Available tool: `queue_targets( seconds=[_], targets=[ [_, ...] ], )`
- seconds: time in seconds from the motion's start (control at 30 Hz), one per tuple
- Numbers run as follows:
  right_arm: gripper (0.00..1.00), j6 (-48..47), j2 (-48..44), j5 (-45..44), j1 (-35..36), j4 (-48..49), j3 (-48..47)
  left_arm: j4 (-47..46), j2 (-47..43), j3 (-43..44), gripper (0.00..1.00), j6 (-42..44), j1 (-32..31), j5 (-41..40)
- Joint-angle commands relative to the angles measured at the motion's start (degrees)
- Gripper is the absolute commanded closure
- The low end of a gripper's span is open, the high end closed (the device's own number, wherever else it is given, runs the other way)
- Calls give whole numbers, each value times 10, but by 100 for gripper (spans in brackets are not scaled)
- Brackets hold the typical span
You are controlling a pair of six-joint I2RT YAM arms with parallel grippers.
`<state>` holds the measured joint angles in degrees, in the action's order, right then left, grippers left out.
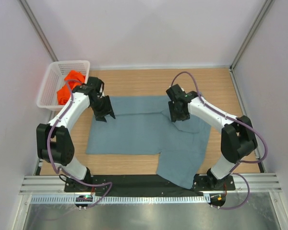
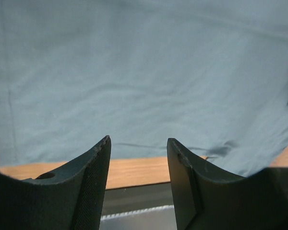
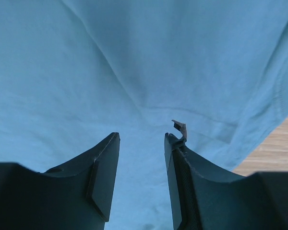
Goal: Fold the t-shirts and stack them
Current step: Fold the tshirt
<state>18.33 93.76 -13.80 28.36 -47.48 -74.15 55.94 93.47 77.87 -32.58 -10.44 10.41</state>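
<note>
The grey-blue t-shirt (image 1: 139,132) lies spread on the wooden table, with one flap hanging over the near edge (image 1: 180,167). The orange t-shirt (image 1: 69,86) sits crumpled in the white basket (image 1: 50,86) at the back left. My left gripper (image 1: 104,115) hovers over the shirt's back left corner, open, with nothing between its fingers; its wrist view shows the grey-blue t-shirt (image 2: 144,76) flat below it. My right gripper (image 1: 179,116) stands over the shirt's back right part, also open and empty, above the cloth (image 3: 134,72). A torn bit of pad sticks up from its right fingertip (image 3: 181,128).
Bare wood (image 1: 134,81) runs behind the shirt and to its right. A black strip (image 1: 134,182) and a metal rail (image 1: 149,199) line the near edge. White walls enclose the table on three sides.
</note>
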Motion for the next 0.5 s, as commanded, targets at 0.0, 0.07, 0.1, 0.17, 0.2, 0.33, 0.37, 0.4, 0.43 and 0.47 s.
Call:
queue_targets(
  seconds=[0.0, 0.07, 0.1, 0.17, 0.2, 0.33, 0.37, 0.4, 0.43, 0.47],
  targets=[
    [51, -7, 11, -11, 14, 43, 37, -23, -50, -32, 48, -15, -18, 23],
    [51, -22, 27, -2, 19, 51, 37, -18, -55, -40, 48, -15, -22, 20],
    [51, -27, 32, 4, 19, 61, 38, -15, -60, -41, 48, -14, -23, 21],
    [52, -32, 48, 5, 24, 68, 38, -14, -65, -46, 49, -15, -23, 21],
    [52, -34, 52, 1, 24, 71, 39, -14, -72, -48, 49, -16, -22, 20],
    [55, -37, 78, -7, 23, 79, 38, -8, -80, -48, 48, -15, -23, 15],
    [56, -37, 84, -6, 24, 81, 38, -7, -82, -48, 48, -13, -22, 12],
    [57, -38, 88, -10, 23, 80, 35, -7, -83, -48, 49, -13, -23, 13],
    [58, -37, 92, -10, 24, 81, 35, -6, -85, -47, 48, -12, -23, 11],
    [59, -37, 94, -10, 23, 82, 34, -5, -85, -47, 49, -12, -23, 10]
  ],
)
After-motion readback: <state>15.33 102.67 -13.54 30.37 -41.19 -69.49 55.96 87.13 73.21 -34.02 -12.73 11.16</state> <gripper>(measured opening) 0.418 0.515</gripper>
